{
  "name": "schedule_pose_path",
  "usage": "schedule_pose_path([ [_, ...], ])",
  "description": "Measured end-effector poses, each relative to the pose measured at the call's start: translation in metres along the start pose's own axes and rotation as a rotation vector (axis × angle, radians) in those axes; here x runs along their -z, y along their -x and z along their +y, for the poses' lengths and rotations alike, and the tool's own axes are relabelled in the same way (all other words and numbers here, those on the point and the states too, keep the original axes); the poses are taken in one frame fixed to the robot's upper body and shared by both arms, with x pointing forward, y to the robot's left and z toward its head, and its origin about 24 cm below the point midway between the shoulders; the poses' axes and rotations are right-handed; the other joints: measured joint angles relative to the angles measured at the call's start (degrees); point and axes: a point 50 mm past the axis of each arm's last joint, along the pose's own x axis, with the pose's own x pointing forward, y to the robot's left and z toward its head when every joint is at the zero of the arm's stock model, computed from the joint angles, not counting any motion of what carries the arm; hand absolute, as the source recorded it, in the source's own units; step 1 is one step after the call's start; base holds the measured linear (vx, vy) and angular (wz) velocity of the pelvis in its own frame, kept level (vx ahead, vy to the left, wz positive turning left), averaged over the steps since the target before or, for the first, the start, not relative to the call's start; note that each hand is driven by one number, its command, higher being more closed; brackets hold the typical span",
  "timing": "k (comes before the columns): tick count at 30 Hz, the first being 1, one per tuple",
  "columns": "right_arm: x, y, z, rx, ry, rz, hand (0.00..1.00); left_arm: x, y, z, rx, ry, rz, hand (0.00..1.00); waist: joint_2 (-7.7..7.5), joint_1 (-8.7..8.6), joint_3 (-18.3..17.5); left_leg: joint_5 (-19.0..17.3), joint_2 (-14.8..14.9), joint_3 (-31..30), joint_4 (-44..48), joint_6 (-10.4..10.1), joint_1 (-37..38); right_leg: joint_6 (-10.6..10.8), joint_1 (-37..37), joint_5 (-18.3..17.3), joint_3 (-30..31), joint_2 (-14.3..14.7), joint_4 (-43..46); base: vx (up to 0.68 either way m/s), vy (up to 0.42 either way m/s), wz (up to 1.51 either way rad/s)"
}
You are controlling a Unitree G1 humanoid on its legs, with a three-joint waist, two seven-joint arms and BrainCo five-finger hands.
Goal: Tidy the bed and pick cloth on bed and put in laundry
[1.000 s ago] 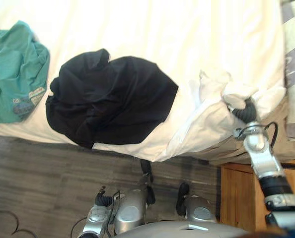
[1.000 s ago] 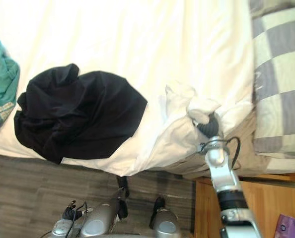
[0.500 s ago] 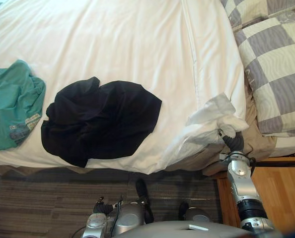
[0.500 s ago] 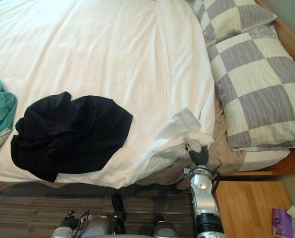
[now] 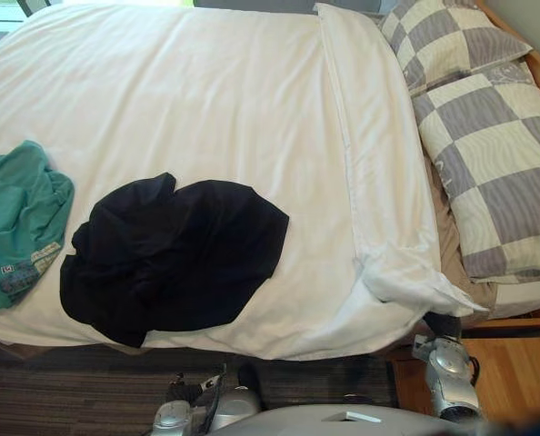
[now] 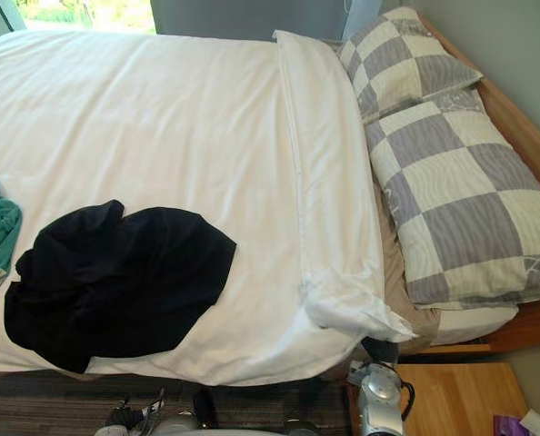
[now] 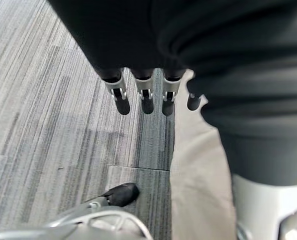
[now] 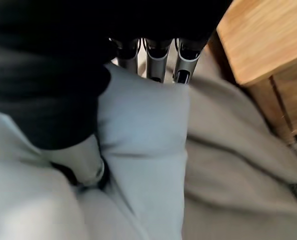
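A crumpled black cloth (image 5: 175, 263) lies on the white duvet (image 5: 206, 109) near the bed's front edge. A teal cloth (image 5: 15, 227) sits at the bed's left edge. The duvet's bunched corner (image 5: 406, 282) rests at the front right of the bed. Just below it is my right hand (image 5: 443, 324), low beside the mattress. In the right wrist view its fingers (image 8: 156, 57) are straight against the white cloth, tips behind a fold, thumb apart. My left hand (image 7: 143, 95) hangs open over the floor, holding nothing.
Two grey-and-cream checked pillows (image 5: 497, 173) lie at the bed's right end. A tan sheet (image 8: 238, 165) shows under the duvet corner. A wooden nightstand (image 5: 515, 381) stands close to my right arm. Grey striped carpet (image 7: 48, 100) runs along the bed's front.
The camera has tilted up, showing more of the bed. My right hand has let go of the duvet corner and dropped below it; the corner now rests on the bed edge.
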Motion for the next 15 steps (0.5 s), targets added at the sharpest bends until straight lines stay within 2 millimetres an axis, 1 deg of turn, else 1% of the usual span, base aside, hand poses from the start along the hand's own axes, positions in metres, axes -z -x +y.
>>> schedule_pose_path([
  [2, 0.001, -0.002, -0.014, 0.047, -0.009, 0.013, 0.0, 0.0, 0.0, 0.0, 0.001, 0.001, 0.001, 0.0, 0.08, 0.04, -0.2, 0.2, -0.1, 0.2, 0.0, 0.4, 0.2, 0.0, -0.6, 0.0, 0.0, -0.2, 1.3, 0.17, -0.025, -0.04],
  [4, 0.002, -0.002, -0.038, 0.121, -0.011, 0.018, 0.0, 0.001, 0.0, 0.0, 0.001, 0.001, 0.001, 0.0, 0.13, 0.05, -0.4, -0.1, -0.2, 0.4, 0.1, 0.2, 1.0, 0.1, -0.6, 0.0, 0.0, -0.5, 2.9, 0.18, -0.047, 0.02],
  [5, 0.002, -0.001, -0.045, 0.139, -0.011, 0.016, 0.0, 0.001, 0.0, 0.0, 0.002, 0.001, 0.002, 0.0, 0.2, 0.01, -0.6, -0.1, -0.2, 0.4, 0.3, 0.2, 1.0, 0.1, -0.7, 0.1, -0.1, -0.6, 3.2, 0.2, -0.076, 0.11],
  [6, 0.003, 0.001, -0.061, 0.186, -0.008, 0.012, 0.0, 0.002, 0.001, -0.002, 0.005, 0.002, 0.004, 0.0, 0.58, -0.08, -1.1, -0.1, -0.1, 0.4, 0.4, 0.2, 1.2, 0.9, -0.8, 0.5, -0.3, -0.6, 3.9, 0.17, -0.075, 0.1],
  [8, 0.005, 0.004, -0.077, 0.251, -0.032, 0.019, 0.0, 0.005, 0.002, -0.003, 0.007, 0.006, 0.005, 0.0, 1.0, -0.2, -1.3, 0.0, 0.4, 0.6, 0.4, 0.2, 1.9, 1.3, -0.8, 1.1, -0.5, -0.3, 5.4, 0.17, -0.111, 0.05],
  [9, 0.008, 0.008, -0.084, 0.273, -0.033, 0.024, 0.0, 0.006, 0.003, -0.005, 0.011, 0.009, 0.009, 0.0, 1.67, -0.28, -1.6, 0.0, 1.4, 0.6, 0.4, 0.2, 2.3, 1.6, -1.4, 2.1, -0.5, 0.3, 7.0, 0.13, -0.123, 0.0],
  [10, 0.009, 0.009, -0.087, 0.279, -0.031, 0.024, 0.0, 0.007, 0.004, -0.007, 0.015, 0.011, 0.012, 0.0, 2.16, -0.32, -1.8, 0.1, 2.1, 0.6, 0.4, 0.3, 2.5, 2.2, -2.3, 2.8, -0.5, 0.7, 8.9, 0.11, -0.144, -0.09],
  [11, 0.007, 0.01, -0.09, 0.291, -0.033, 0.017, 0.0, 0.007, 0.004, -0.009, 0.02, 0.018, 0.011, 0.0, 2.99, -0.31, -1.6, 0.1, 3.1, 0.6, 0.4, 0.4, 3.0, 1.7, -3.7, -0.9, -1.1, 0.6, 9.8, 0.08, -0.123, -0.2],
  [12, 0.005, 0.013, -0.096, 0.32, -0.044, 0.003, 0.0, 0.008, 0.005, -0.01, 0.021, 0.02, 0.009, 0.0, 3.28, -0.41, -2.0, 0.1, 3.2, 1.5, 0.5, 0.3, 2.9, 1.6, -3.7, -2.4, -1.4, -0.5, 4.5, 0.06, -0.125, -0.23],
  [13, 0.003, 0.014, -0.102, 0.355, -0.068, -0.01, 0.0, 0.004, 0.004, -0.007, 0.014, 0.02, -0.007, 0.0, 2.2, -0.49, -2.1, -0.1, 2.4, 2.2, 0.4, -0.5, 2.9, 1.7, -3.9, 2.0, -1.3, -2.3, -1.6, 0.02, -0.158, -0.08],
  [14, 0.002, 0.016, -0.107, 0.381, -0.078, -0.012, 0.0, 0.002, 0.004, -0.008, 0.015, 0.02, -0.011, 0.0, 2.26, -0.95, -1.9, -0.3, 2.4, 2.0, 0.4, -1.0, 2.8, 2.5, -3.3, 1.1, -0.9, -2.5, -2.0, 0.02, -0.226, 0.01],
  [15, 0.0, 0.018, -0.12, 0.459, -0.103, -0.02, 0.0, 0.003, 0.005, -0.013, 0.027, 0.028, -0.01, 0.0, 2.86, -0.98, -1.9, -0.2, 3.2, 2.3, 0.4, -1.7, 2.7, 2.5, -2.6, 1.0, -1.3, -1.8, -3.6, 0.02, -0.273, -0.09],
])
